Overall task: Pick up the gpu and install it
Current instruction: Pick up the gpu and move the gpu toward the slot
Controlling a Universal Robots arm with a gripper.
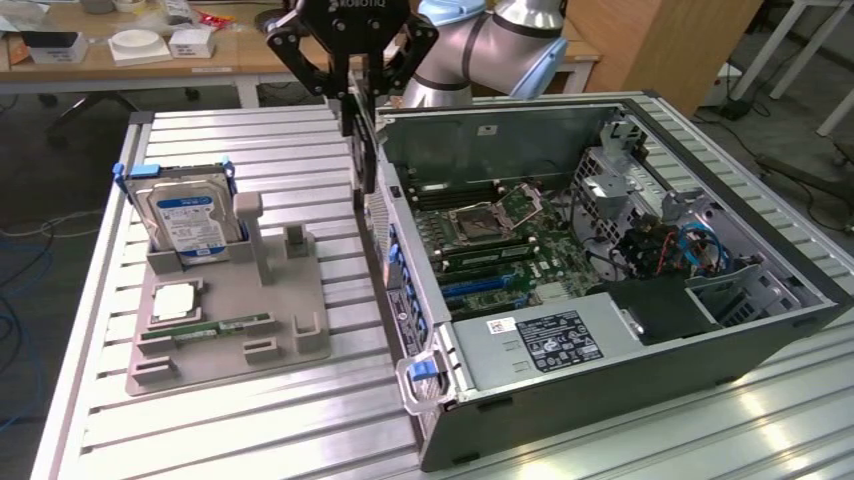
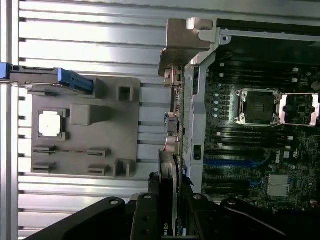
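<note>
**First speaker:** Where is the gpu, and what has hold of it?

**Second speaker:** The gripper (image 1: 356,98) is closed narrowly on the gpu (image 1: 360,150), pinching its two flat faces at one end. The thin dark card hangs on edge in the air. It is just beside the rear wall of the open computer case (image 1: 627,370), on the exterior view's left of that wall. From the wrist, the card runs edge-on away from the jaws to its silver bracket (image 2: 186,40). It sits in no slot yet.

**First speaker:** How would it handle?

**Second speaker:** Likely light and stiff, since it hangs straight without sagging. I judge it fragile: it is a circuit board with a cooler on it, and its contact edge should not be squeezed or knocked. Held by one end, it could pivot between the fingers if the bracket catches the case wall. The safest hold seems to be the flat faces, away from the contact edge and bracket.

**First speaker:** What surrounds it?

**Second speaker:** Inside the case lies the motherboard (image 1: 507,250) with blue slots (image 1: 474,290). Well apart on the slatted table (image 1: 267,430), a grey fixture tray (image 1: 300,310) holds a hard drive (image 1: 187,225) and a memory stick (image 1: 220,326).
</note>
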